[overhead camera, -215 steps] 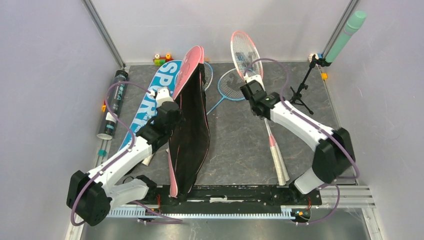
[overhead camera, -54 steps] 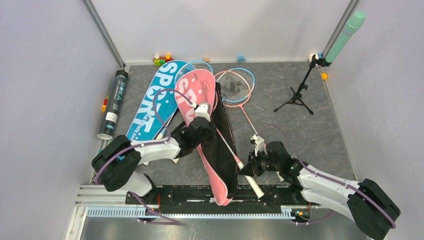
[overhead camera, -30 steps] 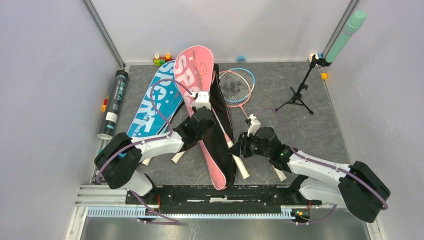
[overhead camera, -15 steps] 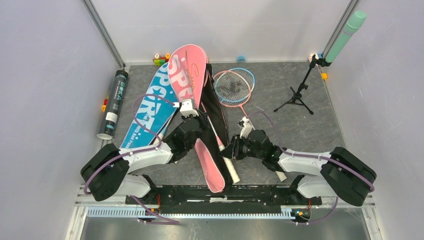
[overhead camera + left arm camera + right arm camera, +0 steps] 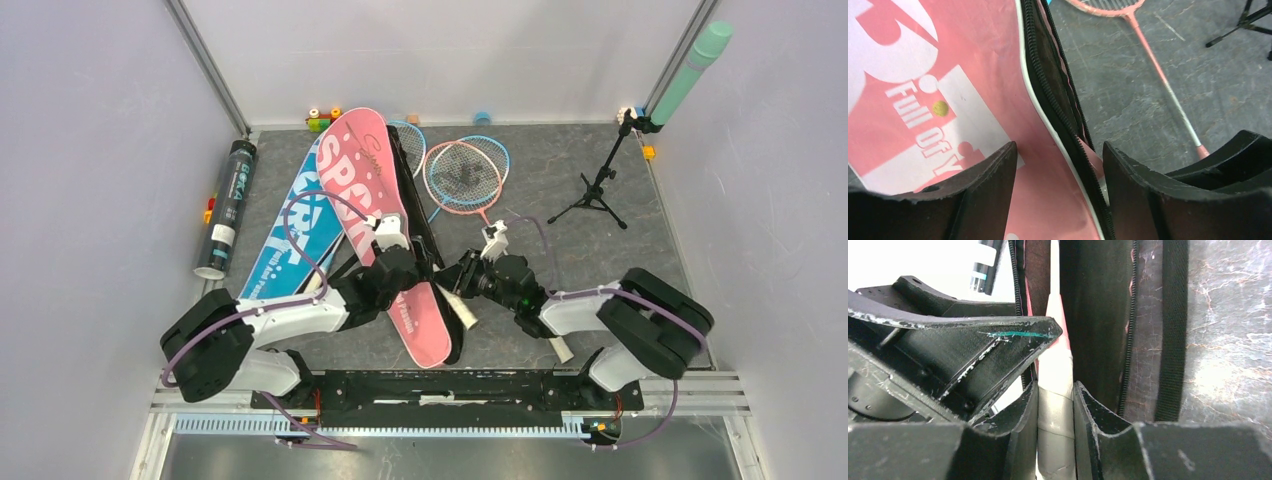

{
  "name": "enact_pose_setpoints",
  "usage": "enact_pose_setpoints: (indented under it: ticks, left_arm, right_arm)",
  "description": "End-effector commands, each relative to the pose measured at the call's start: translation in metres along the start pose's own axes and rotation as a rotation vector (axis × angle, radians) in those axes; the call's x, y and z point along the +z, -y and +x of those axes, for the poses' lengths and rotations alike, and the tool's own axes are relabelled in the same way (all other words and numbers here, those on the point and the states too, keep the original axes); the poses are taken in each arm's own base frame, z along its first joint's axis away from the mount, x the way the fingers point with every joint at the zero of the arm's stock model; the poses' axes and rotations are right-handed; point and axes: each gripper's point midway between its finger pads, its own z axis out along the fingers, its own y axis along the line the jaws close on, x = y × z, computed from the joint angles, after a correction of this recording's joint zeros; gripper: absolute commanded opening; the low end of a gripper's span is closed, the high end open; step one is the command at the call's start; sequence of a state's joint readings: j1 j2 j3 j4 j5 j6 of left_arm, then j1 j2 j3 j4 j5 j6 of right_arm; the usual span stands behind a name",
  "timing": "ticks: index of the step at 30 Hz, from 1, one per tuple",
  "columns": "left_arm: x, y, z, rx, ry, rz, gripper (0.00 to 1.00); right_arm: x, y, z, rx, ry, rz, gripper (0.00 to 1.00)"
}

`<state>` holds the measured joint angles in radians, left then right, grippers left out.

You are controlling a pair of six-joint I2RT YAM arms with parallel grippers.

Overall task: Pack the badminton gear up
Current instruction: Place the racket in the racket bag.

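Pink bag [image 5: 375, 190] has swung left over grey mottled tabletop [image 5: 570, 265].

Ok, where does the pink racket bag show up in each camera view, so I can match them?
Top external: the pink racket bag lies diagonally, centre-left, next to the blue bag.
Left wrist: it fills the left half, white lettering showing.
Right wrist: top centre, mostly its dark lining shows, beyond the white racket handle.
Shared landmark: the bag's black zip.
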<state>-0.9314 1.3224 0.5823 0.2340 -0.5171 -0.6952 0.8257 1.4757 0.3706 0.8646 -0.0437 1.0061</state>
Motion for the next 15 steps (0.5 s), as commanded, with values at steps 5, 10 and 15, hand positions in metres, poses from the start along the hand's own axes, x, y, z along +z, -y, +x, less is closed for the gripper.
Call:
enact_pose_setpoints:
  ticks: [5, 10, 15]
  left_arm:
    - [-0.005, -0.029, 0.050, 0.044, -0.188, -0.130, 0.52]
    - [-0.013, -0.024, 0.047, 0.028, -0.206, -0.105, 0.15]
    - [-0.030, -0.005, 0.038, 0.010, -0.224, -0.003, 0.02]
  right_arm:
    - [0.025, -0.059, -0.032, 0.014, 0.110, -0.230, 0.00]
    - [0.029, -0.042, -0.037, -0.031, 0.144, -0.146, 0.00]
    - [0.033, -0.031, -0.048, -0.082, 0.202, -0.069, 0.00]
